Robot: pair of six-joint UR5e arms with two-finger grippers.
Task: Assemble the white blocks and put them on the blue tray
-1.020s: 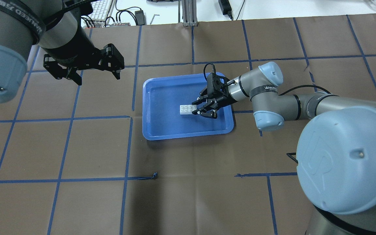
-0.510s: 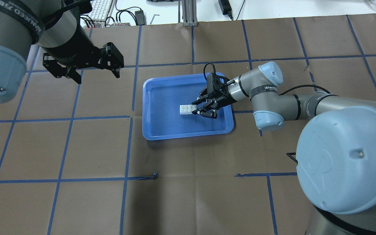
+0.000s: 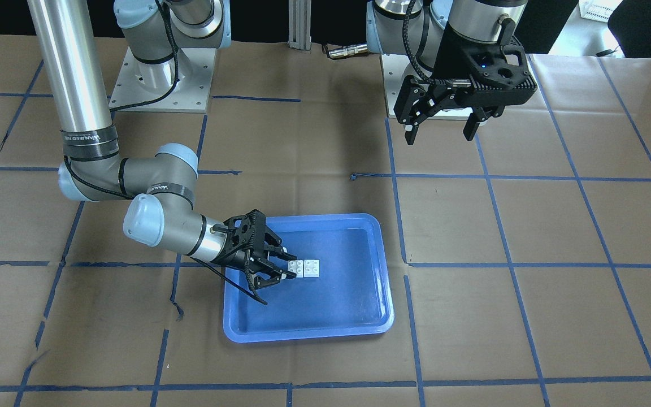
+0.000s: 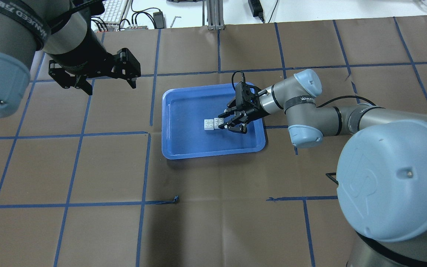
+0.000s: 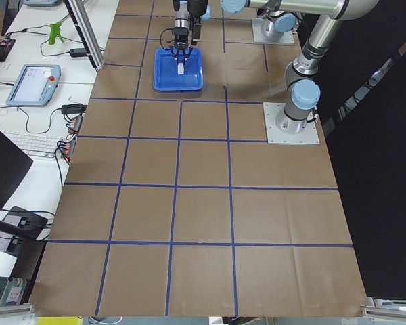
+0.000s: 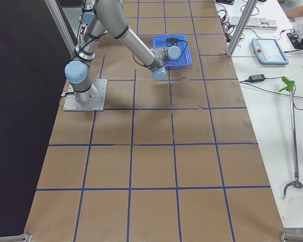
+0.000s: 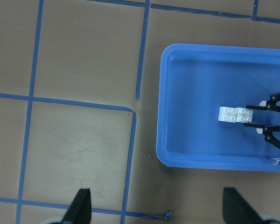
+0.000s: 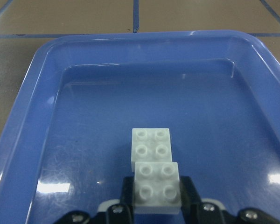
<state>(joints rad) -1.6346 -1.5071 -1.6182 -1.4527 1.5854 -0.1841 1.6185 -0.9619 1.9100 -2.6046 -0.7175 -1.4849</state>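
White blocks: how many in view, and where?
2. Both are in the blue tray. One white block sits between the right gripper's fingers. The other block lies just beyond it, side by side. No others show in any view.

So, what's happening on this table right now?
The right gripper is down inside the blue tray, its fingers closed on one white block. The second white block lies on the tray floor right against it; whether the two are clicked together is unclear. The left gripper hangs open and empty above the table, off to the tray's side.
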